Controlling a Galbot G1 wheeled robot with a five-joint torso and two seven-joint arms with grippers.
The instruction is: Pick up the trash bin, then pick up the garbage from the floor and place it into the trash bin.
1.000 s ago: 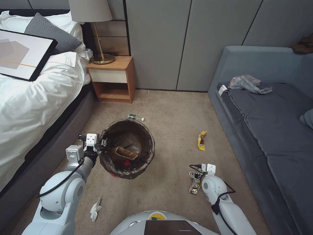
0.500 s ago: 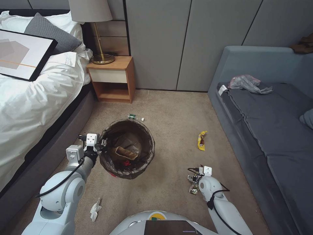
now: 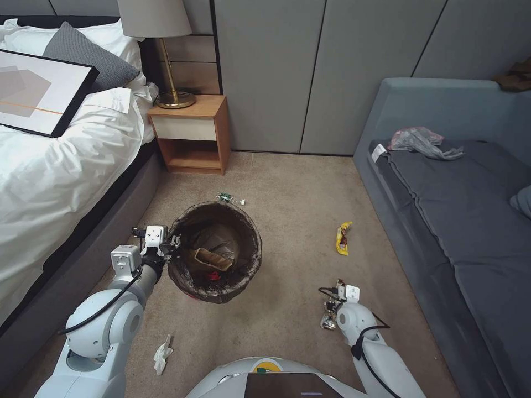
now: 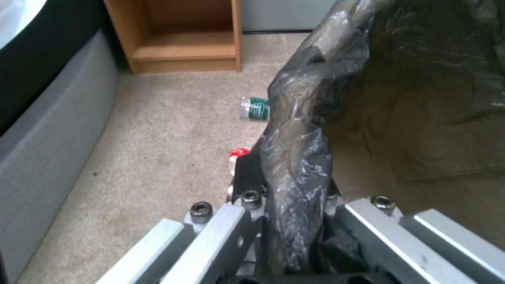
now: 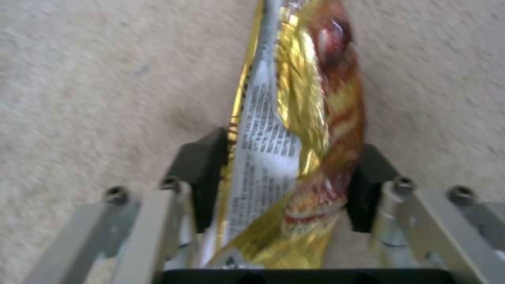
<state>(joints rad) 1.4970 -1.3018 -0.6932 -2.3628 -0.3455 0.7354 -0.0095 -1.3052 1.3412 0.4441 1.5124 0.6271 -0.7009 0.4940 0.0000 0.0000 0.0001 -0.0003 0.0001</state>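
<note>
The trash bin, lined with a dark crinkly bag, is held up above the carpet at centre left; a tan paper bag and red scraps lie inside. My left gripper is shut on its left rim, and the left wrist view shows my left gripper clamping the bag-covered edge. Low on the right, my right gripper is closing on a yellow-silver snack wrapper, just above the carpet. More garbage lies on the floor: a yellow wrapper, a green-labelled bottle behind the bin, and a white tissue.
A bed runs along the left, with a wooden nightstand and lamp at its head. A grey sofa lines the right side, a crumpled plastic bag on it. Open carpet lies between the bin and the sofa.
My right gripper has moved down to the carpet and begun closing on the snack wrapper. The left gripper and bin have stayed put.
</note>
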